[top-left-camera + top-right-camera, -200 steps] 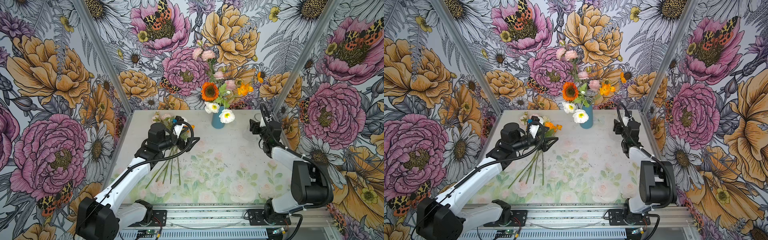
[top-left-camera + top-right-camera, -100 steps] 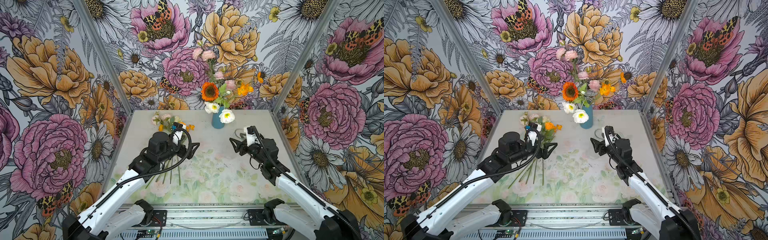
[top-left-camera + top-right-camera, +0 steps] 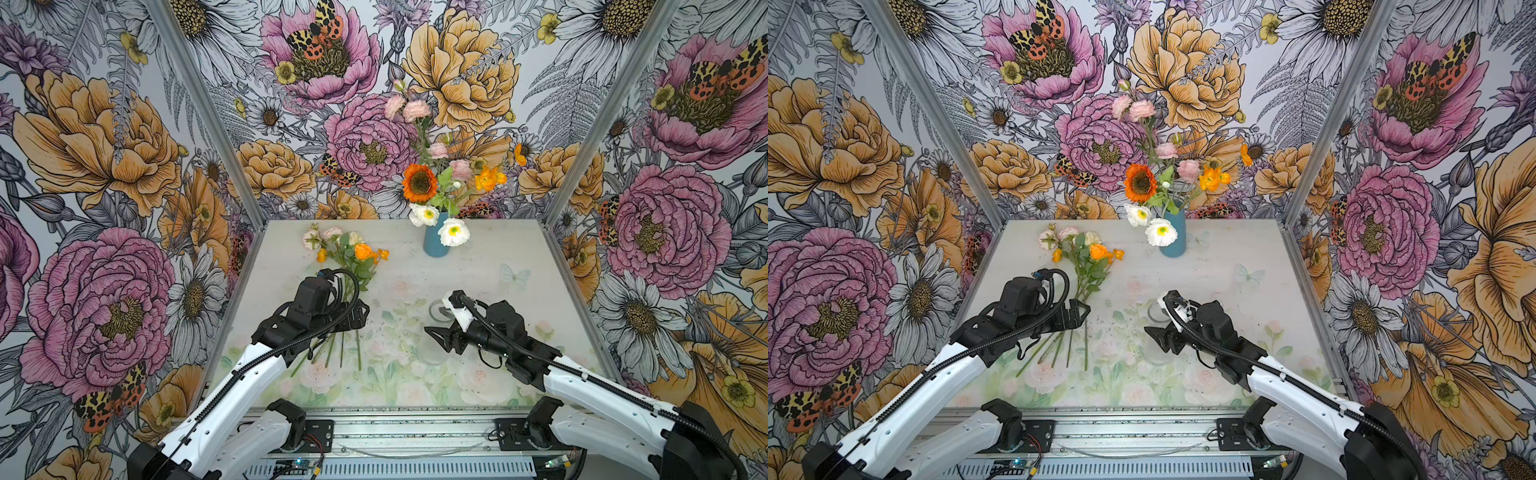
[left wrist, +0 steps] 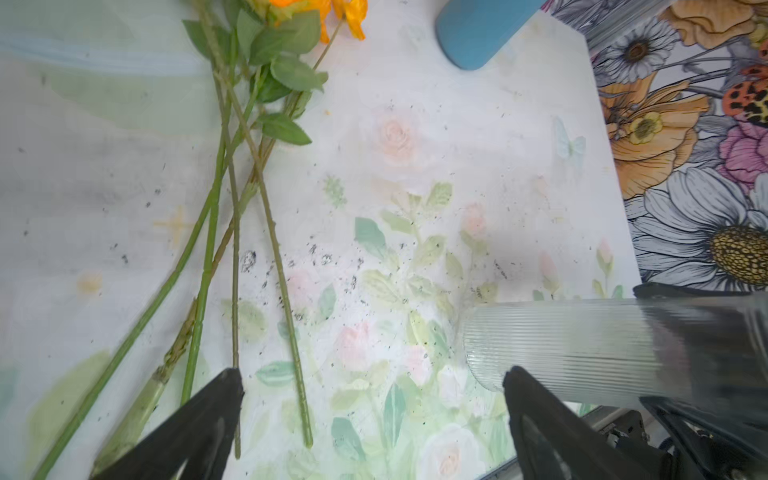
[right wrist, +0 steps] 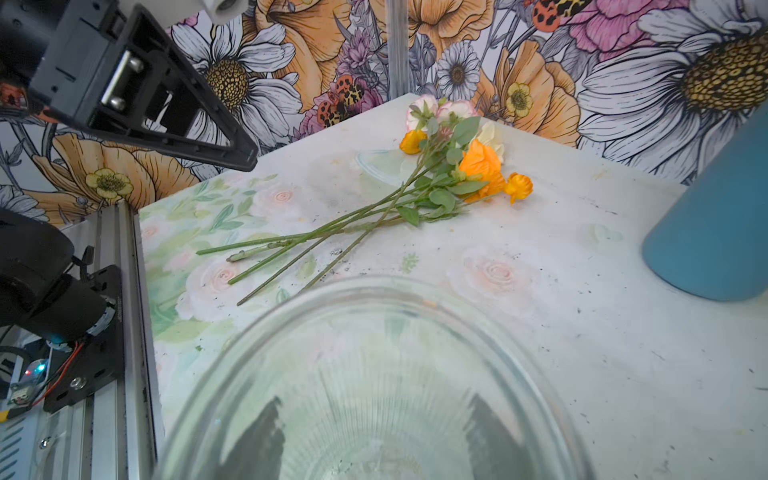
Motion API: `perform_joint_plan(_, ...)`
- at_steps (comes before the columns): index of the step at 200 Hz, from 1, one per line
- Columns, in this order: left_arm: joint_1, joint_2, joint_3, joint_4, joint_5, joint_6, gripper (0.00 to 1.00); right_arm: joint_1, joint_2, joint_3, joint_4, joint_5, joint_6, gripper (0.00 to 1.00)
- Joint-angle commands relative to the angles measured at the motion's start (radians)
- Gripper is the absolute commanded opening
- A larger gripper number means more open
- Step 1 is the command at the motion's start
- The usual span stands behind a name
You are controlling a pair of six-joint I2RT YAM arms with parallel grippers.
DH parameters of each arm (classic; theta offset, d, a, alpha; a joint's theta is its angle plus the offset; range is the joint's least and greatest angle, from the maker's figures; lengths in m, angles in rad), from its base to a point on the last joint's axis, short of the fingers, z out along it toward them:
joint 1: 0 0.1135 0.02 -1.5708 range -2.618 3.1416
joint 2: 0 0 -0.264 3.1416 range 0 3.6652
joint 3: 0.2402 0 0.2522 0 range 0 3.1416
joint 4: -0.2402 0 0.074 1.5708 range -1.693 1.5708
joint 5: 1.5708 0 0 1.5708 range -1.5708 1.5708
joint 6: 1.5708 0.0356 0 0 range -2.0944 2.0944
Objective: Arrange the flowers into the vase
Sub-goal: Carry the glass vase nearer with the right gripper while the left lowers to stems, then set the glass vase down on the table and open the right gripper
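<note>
Loose flowers [image 3: 349,253] [image 3: 1088,253] [image 5: 449,174] with orange, pink and cream heads lie on the table at the back left, their stems [image 4: 232,187] pointing to the front. My left gripper [image 3: 359,316] [image 3: 1081,316] [image 4: 372,374] hovers open over the stem ends, holding nothing. A blue vase [image 3: 434,243] [image 3: 1177,241] [image 4: 478,29] [image 5: 715,232] at the back centre holds a sunflower [image 3: 419,183] with white, pink and orange blooms. My right gripper [image 3: 438,338] [image 3: 1158,338] [image 5: 376,436] is shut on a clear ribbed glass vase [image 4: 561,345] [image 5: 374,332], held upright above the table's middle.
The table [image 3: 498,257] has a pale painted rose pattern. Flowered walls close it in at the back and both sides, with metal corner posts [image 3: 582,137]. A metal rail [image 3: 395,432] with the arm bases runs along the front edge.
My right arm has swung from the back right corner toward the middle front, carrying the glass vase. My left arm has drawn back toward the front, uncovering the flower heads.
</note>
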Motion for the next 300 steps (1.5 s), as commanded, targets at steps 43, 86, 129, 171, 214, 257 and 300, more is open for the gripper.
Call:
perform_joint_plan(43,0.02,0.057,0.006,-0.023,-0.167,-0.02,0.99,0.126,0.185,0.099,0.298,0.151,-0.038,0.51)
perform_joint_plan(86,0.025,0.098,0.0,0.018,-0.198,-0.008,0.97,0.172,0.301,0.149,0.37,0.199,-0.049,0.52)
perform_joint_plan(129,0.033,0.132,0.01,0.029,-0.196,-0.002,0.9,0.195,0.343,0.197,0.305,0.219,-0.059,0.65)
perform_joint_plan(171,0.036,0.155,0.031,0.04,-0.161,0.02,0.88,0.198,0.32,0.184,0.304,0.245,-0.068,0.79)
perform_joint_plan(214,0.034,0.153,0.045,0.04,-0.142,0.04,0.88,0.199,0.296,0.18,0.283,0.27,-0.084,0.99)
perform_joint_plan(257,0.035,0.155,0.061,0.044,-0.137,0.055,0.94,0.198,0.27,0.175,0.268,0.267,-0.081,0.99)
perform_joint_plan(300,0.033,0.277,0.1,0.106,-0.114,0.053,0.79,0.198,0.123,0.103,0.17,0.271,-0.053,0.99)
